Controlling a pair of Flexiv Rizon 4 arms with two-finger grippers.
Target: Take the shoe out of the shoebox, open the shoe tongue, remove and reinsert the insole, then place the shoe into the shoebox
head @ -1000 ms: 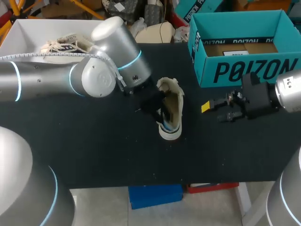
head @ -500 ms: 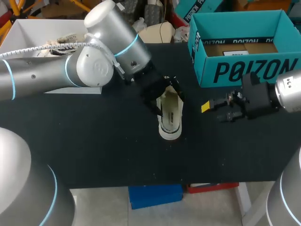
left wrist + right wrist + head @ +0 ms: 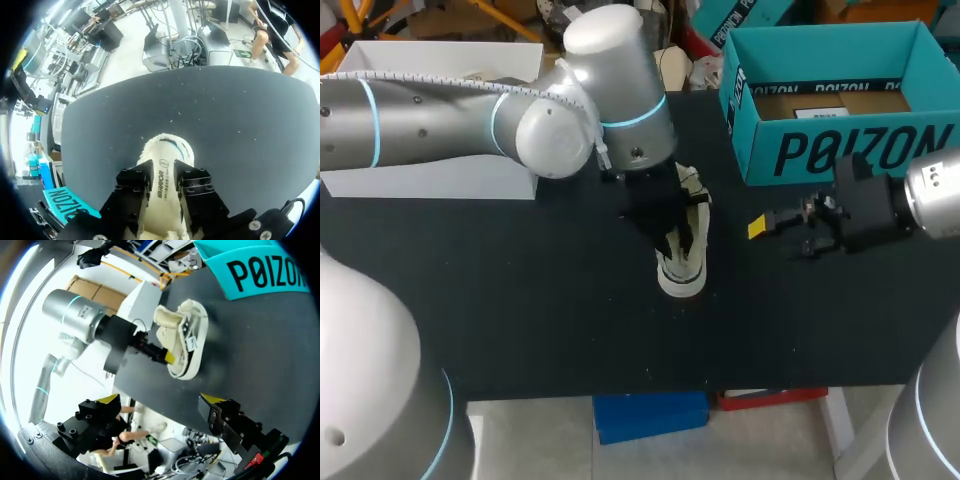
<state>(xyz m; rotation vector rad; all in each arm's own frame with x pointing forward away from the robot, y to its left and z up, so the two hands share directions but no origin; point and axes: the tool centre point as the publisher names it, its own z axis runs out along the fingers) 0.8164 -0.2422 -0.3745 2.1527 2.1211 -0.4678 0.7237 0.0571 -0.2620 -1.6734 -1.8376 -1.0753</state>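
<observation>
Plainly the shoe (image 3: 682,272) lies outside the shoebox (image 3: 840,150), left hand (image 3: 163,176) at its opening; right hand (image 3: 160,400) gapes empty.

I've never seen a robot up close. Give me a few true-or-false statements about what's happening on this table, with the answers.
1. The shoe lies on the black table, outside the teal shoebox. True.
2. The right gripper is holding the shoe. False: it is open and empty, off to the side of the shoe.
3. The left gripper is down at the shoe's opening. True.
4. The teal shoebox is closed with a lid. False: its top is open.
</observation>
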